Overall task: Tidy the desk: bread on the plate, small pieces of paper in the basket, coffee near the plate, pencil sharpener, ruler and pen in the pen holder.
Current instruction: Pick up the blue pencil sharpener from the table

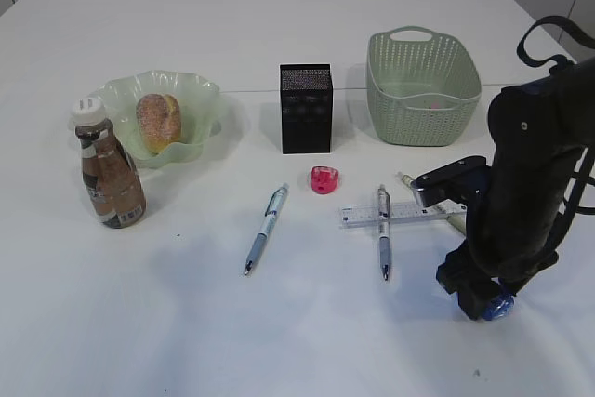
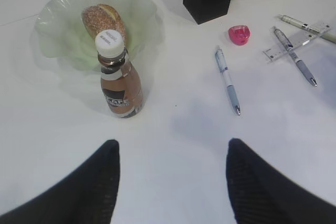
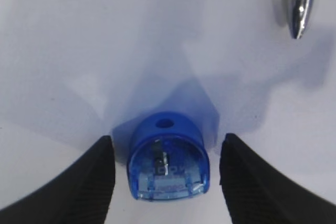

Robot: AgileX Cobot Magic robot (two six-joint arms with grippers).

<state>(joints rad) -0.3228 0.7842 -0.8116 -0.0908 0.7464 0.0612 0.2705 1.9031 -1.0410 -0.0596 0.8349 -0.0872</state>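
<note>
The right gripper [image 3: 165, 182] stands spread, its two dark, finely ribbed fingers [image 3: 84, 187] flanking a blue pencil sharpener [image 3: 168, 158] without touching it. The sharpener is translucent glossy plastic, rounded at the far end where the hole sits, flat at the near end, lying on the desk [image 1: 279, 323]. A pen's metal tip [image 3: 299, 17] points down toward it from the upper right.

The left gripper [image 2: 170, 182] is also spread and empty, above bare tabletop just short of the coffee [image 2: 118, 80], a smooth upright bottle with a white cap. Behind it, the speckled oval bread [image 1: 158, 121] lies in the ruffled translucent plate [image 1: 200, 99].

The clear ruler [image 1: 409, 214] lies left-to-right, a pen [image 1: 383, 230] crossing it front-to-back. Another pen [image 1: 265, 228] slants nearby. A pink sharpener [image 1: 323, 179] sits before the mesh pen holder [image 1: 306, 109], with the perforated basket [image 1: 423, 90] to its right.
</note>
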